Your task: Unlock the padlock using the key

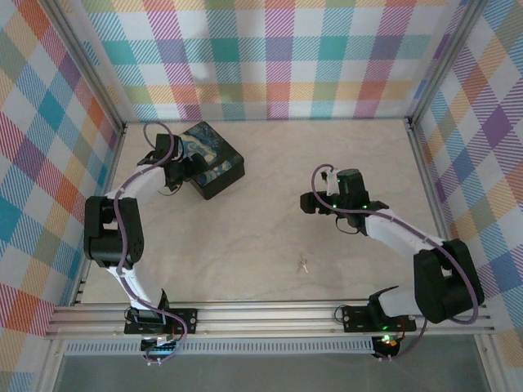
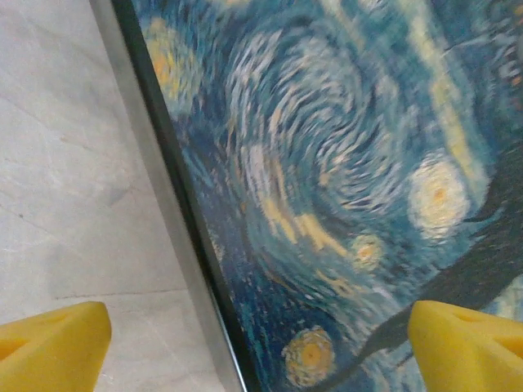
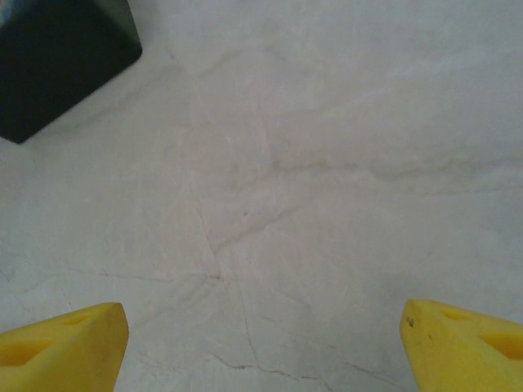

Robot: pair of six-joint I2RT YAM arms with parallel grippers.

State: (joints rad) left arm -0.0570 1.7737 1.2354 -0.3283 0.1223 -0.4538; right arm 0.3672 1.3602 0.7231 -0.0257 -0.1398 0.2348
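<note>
Both claws are hanging released, jaws spread wide and gripping nothing. In the top view the left claw (image 1: 181, 167) is hovering at the far left of the pale, marble-veined surface (image 1: 270, 237), right against the left side of the rectangular tin box painted with a swirling blue and yellow night sky (image 1: 214, 159). In its own wrist view this left claw (image 2: 261, 351) is straddling the box's dark edge, which is running diagonally through the picture. One of its yellow fingertips (image 2: 49, 347) is sitting over bare surface (image 2: 65, 163), and the other is sitting over the painted lid (image 2: 343, 188).

The right claw (image 1: 310, 202) is pointing leftward near the middle right of the surface, well apart from the box. In its wrist view the right claw (image 3: 261, 347) is looking down on bare veined surface (image 3: 310, 163) between its two yellow fingertips (image 3: 61, 347), with one dark corner of the box (image 3: 57, 57) showing at the top left.

The box is lying turned at an angle to the enclosure's checked, many-coloured walls (image 1: 270, 49).

The tiny, thin silvery metal key (image 1: 303, 265) is lying flat on the surface towards the near edge, between the two arm bases. It is nearer the right claw than the left, untouched by either and well apart from the box.
</note>
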